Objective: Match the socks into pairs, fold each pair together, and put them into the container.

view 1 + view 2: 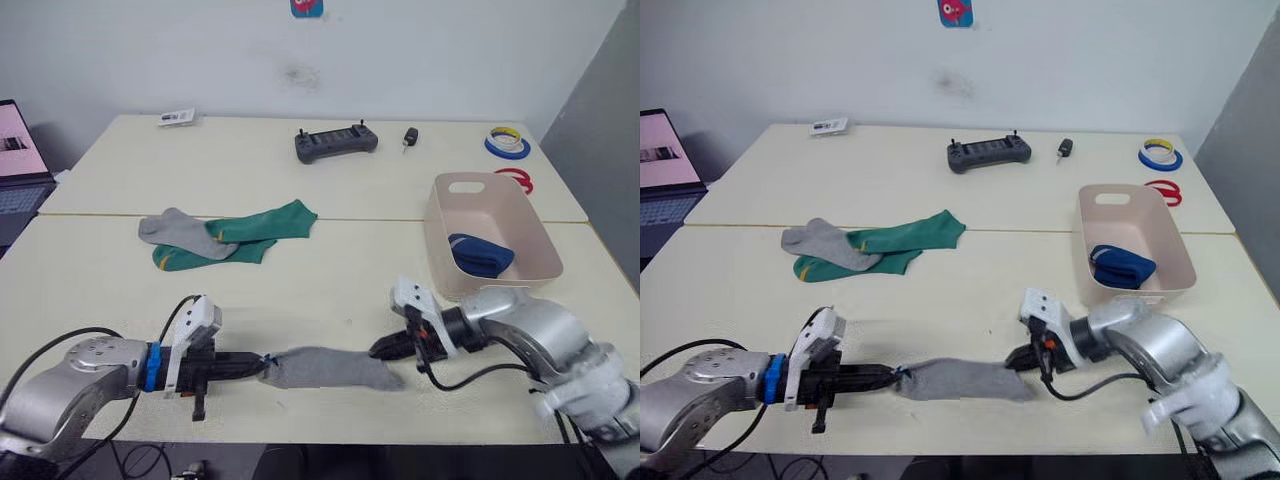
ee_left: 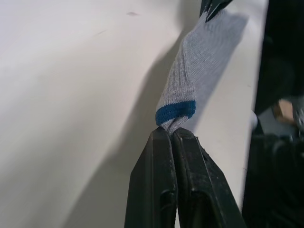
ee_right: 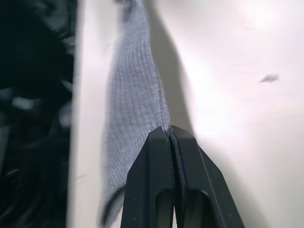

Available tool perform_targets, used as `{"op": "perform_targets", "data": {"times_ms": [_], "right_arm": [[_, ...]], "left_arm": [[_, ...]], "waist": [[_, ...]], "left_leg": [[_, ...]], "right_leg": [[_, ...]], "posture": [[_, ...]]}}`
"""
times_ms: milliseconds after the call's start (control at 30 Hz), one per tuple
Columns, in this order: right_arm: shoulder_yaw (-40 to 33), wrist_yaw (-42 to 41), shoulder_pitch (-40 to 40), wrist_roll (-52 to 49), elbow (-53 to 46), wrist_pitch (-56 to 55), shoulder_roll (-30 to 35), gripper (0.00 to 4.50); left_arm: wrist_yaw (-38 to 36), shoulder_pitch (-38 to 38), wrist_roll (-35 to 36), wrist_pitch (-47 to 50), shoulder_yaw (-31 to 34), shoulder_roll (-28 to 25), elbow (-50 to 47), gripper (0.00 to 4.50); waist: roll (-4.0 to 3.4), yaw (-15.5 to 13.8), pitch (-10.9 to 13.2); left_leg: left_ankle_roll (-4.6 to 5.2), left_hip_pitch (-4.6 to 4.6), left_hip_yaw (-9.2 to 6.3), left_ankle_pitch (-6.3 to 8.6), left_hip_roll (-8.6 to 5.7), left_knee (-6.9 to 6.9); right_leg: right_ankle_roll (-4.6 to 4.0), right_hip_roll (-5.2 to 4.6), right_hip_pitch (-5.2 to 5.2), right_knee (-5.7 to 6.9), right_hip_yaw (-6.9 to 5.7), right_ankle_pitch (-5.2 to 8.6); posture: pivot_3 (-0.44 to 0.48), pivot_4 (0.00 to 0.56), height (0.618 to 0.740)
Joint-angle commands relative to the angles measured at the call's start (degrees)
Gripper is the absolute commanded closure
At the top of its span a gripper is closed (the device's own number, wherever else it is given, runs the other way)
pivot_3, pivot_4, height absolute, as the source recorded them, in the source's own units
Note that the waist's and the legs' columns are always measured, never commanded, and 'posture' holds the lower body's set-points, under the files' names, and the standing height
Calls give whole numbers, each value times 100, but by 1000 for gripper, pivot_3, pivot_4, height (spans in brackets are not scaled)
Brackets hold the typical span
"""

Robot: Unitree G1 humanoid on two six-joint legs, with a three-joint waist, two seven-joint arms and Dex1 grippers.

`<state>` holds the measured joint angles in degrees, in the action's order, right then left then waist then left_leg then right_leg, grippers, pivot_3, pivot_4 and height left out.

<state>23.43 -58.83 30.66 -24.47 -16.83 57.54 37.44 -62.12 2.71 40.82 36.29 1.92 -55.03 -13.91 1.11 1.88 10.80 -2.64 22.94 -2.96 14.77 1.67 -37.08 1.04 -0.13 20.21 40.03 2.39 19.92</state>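
Two tools are closed on one grey sock (image 1: 328, 368) at the near table (image 1: 300, 290) edge: left tool (image 1: 262, 367) pinched on the blue-trimmed cuff, right tool (image 1: 385, 349) on the toe end. Fabric is judged light, limp and stretchy; ends are best gripped. Second grey sock (image 1: 172, 229) and green socks (image 1: 262, 228) lie far left; blue socks (image 1: 480, 254) sit in the container (image 1: 545, 245). Cuff trim is shown by the left wrist view, just a speck in the head views.

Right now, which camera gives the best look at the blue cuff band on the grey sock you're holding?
The left wrist view: the blue band sits just beyond the left gripper, which pinches the grey sock. The eye views show a blue speck there; the right wrist view shows grey knit.
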Motion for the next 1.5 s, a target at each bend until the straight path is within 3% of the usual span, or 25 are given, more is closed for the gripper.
{"op": "perform_targets", "data": {"times_ms": [33, 433, 533, 700, 900, 1000, 1133, 1300, 1500], "right_arm": [[116, 171, 328, 305, 495, -313, -223, 4486], [33, 192, 404, 772, 770, -1156, -267, 4486], [24, 238, 369, 879, 727, -1331, -233, 3841], [-97, 245, 297, 956, 560, -1436, -61, 2088], [-1050, 179, -67, 548, 168, -1873, 152, 19], [-1503, -60, -518, 275, -63, -2054, 381, 19], [-1589, -61, -1135, 259, -596, -2292, 570, 19], [-1472, 327, -1633, 499, -822, -2572, 376, 19], [-1134, 690, -1959, 860, -615, -2843, 41, 19]], "left_arm": [[291, -430, -59, 383, -2, 237, 289, 4500], [457, -962, -70, 1148, 88, 370, 397, 4500], [426, -969, -89, 1186, 99, 340, 392, 4500], [307, -1006, -171, 1197, 85, 244, 452, 4500], [-12, -1220, -430, 1055, 77, 53, 917, 4500], [-14, -1283, -516, 1041, 70, 94, 1017, 4500], [131, -1319, -515, 1109, -29, 319, 768, 4500], [433, -1476, -564, 1189, -189, 748, 528, 4500], [145, -1437, -770, 955, -262, 608, 690, 4500]], "waist": [[0, -1, 0], [0, -3, 0], [0, -3, 0], [0, -4, 0], [0, -8, 0], [0, -8, 0], [0, -18, 0], [2, -8, -1], [3, -4, -2]], "left_leg": [[0, 0, -1, 0, 0, 1], [-1, -2, -3, 0, 0, 0], [-1, -1, -3, 0, 1, 1], [-1, -1, -3, -1, 0, 1], [-1, -2, -3, -1, -1, 1], [-1, -1, -3, -1, 0, 3], [-1, 3, -1, 0, -2, 3], [-1, -2, -2, -1, 0, -1], [-3, -4, -5, -2, 1, 2]], "right_leg": [[0, -1, 0, -1, 0, 0], [0, -4, -1, 3, 2, 0], [-1, -4, -1, 3, 3, 0], [-1, -4, -1, 3, 3, 0], [-1, -5, -2, 3, 1, 0], [-1, -5, -3, 1, 1, 0], [0, -8, -4, -6, 5, 0], [0, -7, -9, 1, 8, 0], [0, -2, -6, 3, 7, 0]], "posture": [[0, 150, 740], [0, 150, 740], [0, 150, 740], [0, 150, 740], [0, 150, 740], [0, 150, 740], [0, 150, 740], [0, 150, 740], [0, 150, 740]]}}
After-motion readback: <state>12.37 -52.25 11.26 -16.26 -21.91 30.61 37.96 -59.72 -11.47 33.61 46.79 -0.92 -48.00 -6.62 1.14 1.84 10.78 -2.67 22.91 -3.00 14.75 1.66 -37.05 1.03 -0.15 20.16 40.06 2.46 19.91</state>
